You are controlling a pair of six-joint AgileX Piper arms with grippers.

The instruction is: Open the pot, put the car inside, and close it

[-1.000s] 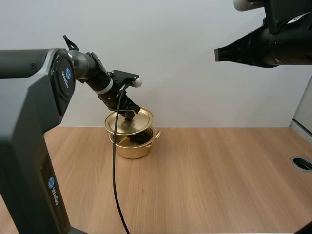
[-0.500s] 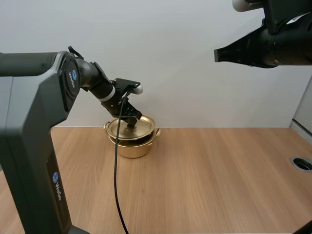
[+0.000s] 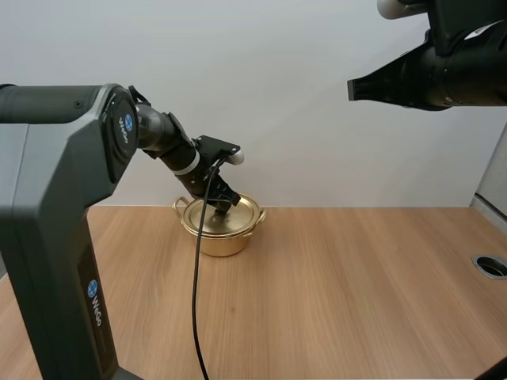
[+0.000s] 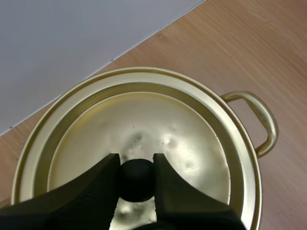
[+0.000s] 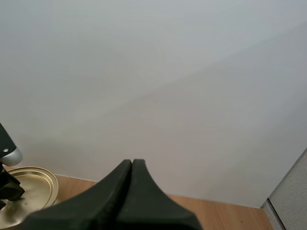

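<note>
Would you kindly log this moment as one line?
left gripper: shut on lid knob | lid: resting on pot | right gripper: shut, high above table

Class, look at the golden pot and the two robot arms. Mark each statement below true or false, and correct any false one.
1. The round golden metal lid sits closed on the golden metal pot. True.
2. The left jaws pinch the lid's small black round knob. True.
3. The right jaws stand wide open. False: they lie shut together, holding nothing.
4. The pot lies tipped on its side on the light wooden table. False: it stands upright.
5. The right jaws hang high above the table, apart from the pot. True.
</note>
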